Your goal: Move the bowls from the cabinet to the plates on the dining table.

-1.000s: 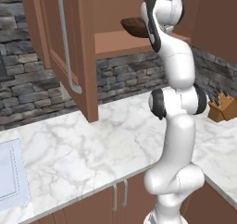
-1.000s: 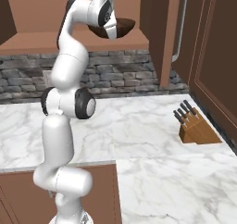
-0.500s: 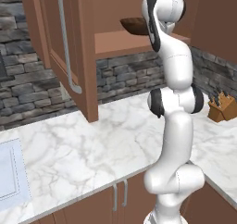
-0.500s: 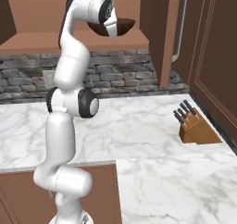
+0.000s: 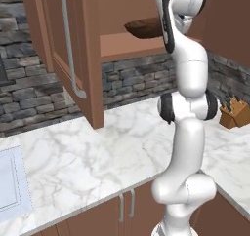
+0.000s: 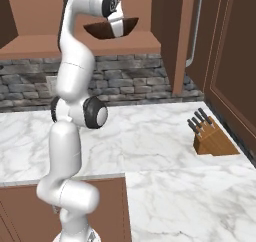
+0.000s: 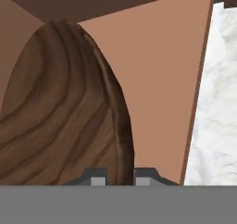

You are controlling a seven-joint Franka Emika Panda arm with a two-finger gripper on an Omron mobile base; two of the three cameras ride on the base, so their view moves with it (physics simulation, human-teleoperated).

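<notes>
Grey stone backsplash (image 5: 132,79), marble counter (image 5: 88,157) w/ knife block (image 6: 212,138).

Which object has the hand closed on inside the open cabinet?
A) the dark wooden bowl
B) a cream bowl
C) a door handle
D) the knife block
A: in the hand view the fingertips pinch the rim of the dark wooden bowl, which is lifted just off the cabinet shelf.

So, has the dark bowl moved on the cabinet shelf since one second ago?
Yes. The dark bowl has moved with the hand, up off the cabinet shelf.
</notes>
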